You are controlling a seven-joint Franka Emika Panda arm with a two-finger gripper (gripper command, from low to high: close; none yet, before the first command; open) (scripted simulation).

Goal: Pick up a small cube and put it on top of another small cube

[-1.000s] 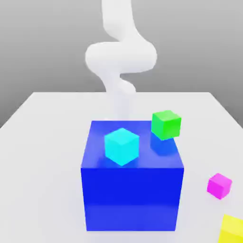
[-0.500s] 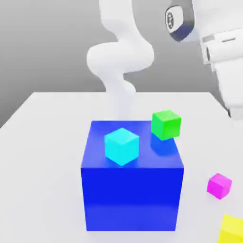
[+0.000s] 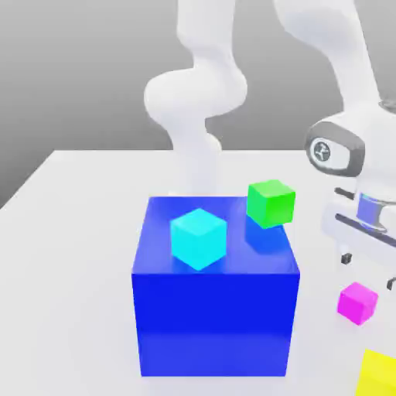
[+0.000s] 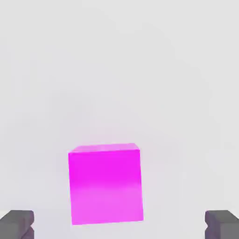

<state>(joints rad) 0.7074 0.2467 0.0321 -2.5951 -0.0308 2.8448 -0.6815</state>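
Note:
The small cube (image 3: 357,302) is plain magenta-pink and rests on the white table near the exterior view's right. My gripper (image 3: 370,269) hangs just above it, open, with its dark fingertips (image 3: 347,257) apart and nothing between them. From the hand view I look down on the small cube (image 4: 105,184), which lies between the two finger ends of the gripper (image 4: 119,226), nearer one of them. The fingers (image 4: 16,224) stand well clear of its sides.
A big dark blue cube (image 3: 215,309) stands in the middle of the table (image 3: 69,255). A cyan cube (image 3: 199,238) sits on top of it and a green cube (image 3: 271,203) at its back right corner. A yellow cube (image 3: 379,373) lies at the front right.
The hand has come down from the upper right of the exterior view to just over the magenta cube. The fingers have stayed open and no cube has moved.

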